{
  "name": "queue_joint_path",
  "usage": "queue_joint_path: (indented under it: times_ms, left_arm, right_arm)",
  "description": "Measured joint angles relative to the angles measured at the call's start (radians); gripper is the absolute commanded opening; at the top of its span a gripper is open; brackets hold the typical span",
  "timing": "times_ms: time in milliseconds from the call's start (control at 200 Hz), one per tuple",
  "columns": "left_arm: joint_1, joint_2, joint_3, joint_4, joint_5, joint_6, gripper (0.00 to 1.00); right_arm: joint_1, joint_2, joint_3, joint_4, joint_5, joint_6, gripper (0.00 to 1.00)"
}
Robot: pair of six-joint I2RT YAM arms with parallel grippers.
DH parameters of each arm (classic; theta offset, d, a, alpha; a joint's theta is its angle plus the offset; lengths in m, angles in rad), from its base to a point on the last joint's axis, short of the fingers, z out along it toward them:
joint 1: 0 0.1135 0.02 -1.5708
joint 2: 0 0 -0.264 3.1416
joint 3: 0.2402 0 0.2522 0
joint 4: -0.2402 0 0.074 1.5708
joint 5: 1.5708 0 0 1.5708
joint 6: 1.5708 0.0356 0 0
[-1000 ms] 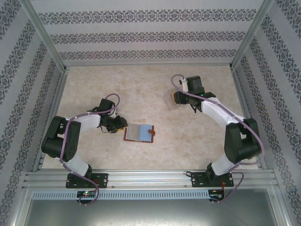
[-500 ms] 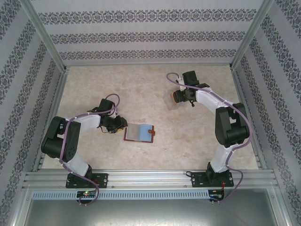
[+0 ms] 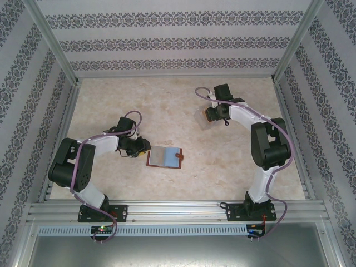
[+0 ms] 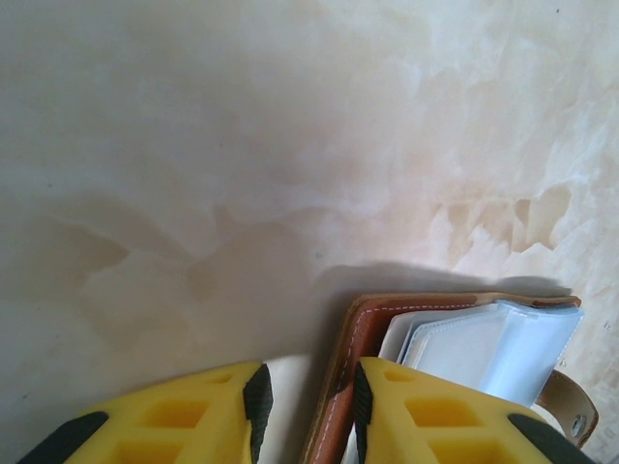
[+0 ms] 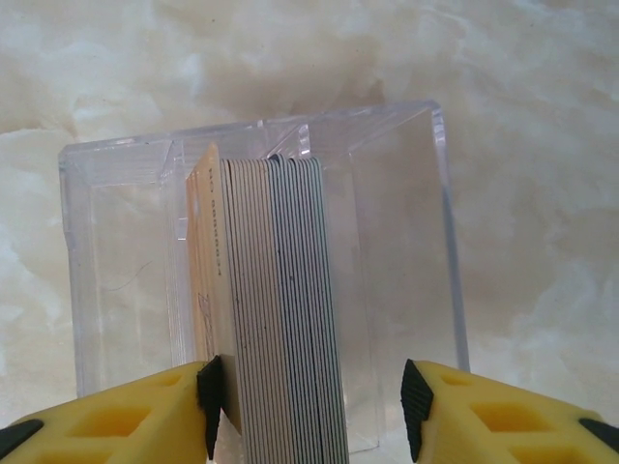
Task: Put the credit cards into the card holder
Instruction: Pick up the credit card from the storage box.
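The card holder (image 3: 165, 157) lies open on the table, brown leather with clear blue-grey sleeves (image 4: 484, 348). My left gripper (image 3: 139, 147) is at its left edge. In the left wrist view the left gripper (image 4: 308, 406) is open and straddles the brown cover edge (image 4: 358, 329): one pad rests on the inside, the other stands off it over bare table. The credit cards (image 5: 271, 290), one orange and several grey, stand on edge in a clear plastic box (image 5: 406, 242). My right gripper (image 5: 309, 406) is open around the stack. Its left pad touches the orange card; its right pad is apart.
The clear box (image 3: 205, 117) sits at the back right of the marble table (image 3: 167, 105), under my right gripper (image 3: 214, 115). Patterned walls and metal frame posts (image 3: 55, 50) close the table in on three sides.
The right arm has come down and swung slightly left and back over the clear box. The left arm and the card holder have not moved.
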Motion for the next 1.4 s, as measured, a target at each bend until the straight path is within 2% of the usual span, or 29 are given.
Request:
queue_joint_path:
  times_ms: [405, 744, 1194, 1244, 1399]
  left_arm:
    - [-0.005, -0.005, -0.001, 0.002, -0.008, 0.000, 0.34]
    - [-0.010, -0.008, -0.001, 0.001, -0.022, 0.003, 0.34]
    - [-0.011, -0.008, 0.000, 0.000, -0.022, 0.003, 0.35]
    - [-0.011, -0.008, 0.000, 0.000, -0.022, 0.003, 0.35]
    - [-0.011, -0.008, 0.000, 0.001, -0.022, 0.003, 0.35]
  right_arm:
    - [0.001, -0.038, -0.018, 0.044, 0.085, -0.026, 0.45]
    - [0.001, -0.048, -0.030, 0.061, 0.107, -0.048, 0.10]
    - [0.001, -0.113, -0.063, 0.055, 0.090, -0.017, 0.05]
    - [0.001, -0.131, -0.063, 0.050, 0.087, 0.002, 0.00]
    - [0.001, -0.214, -0.083, 0.035, 0.075, 0.116, 0.00]
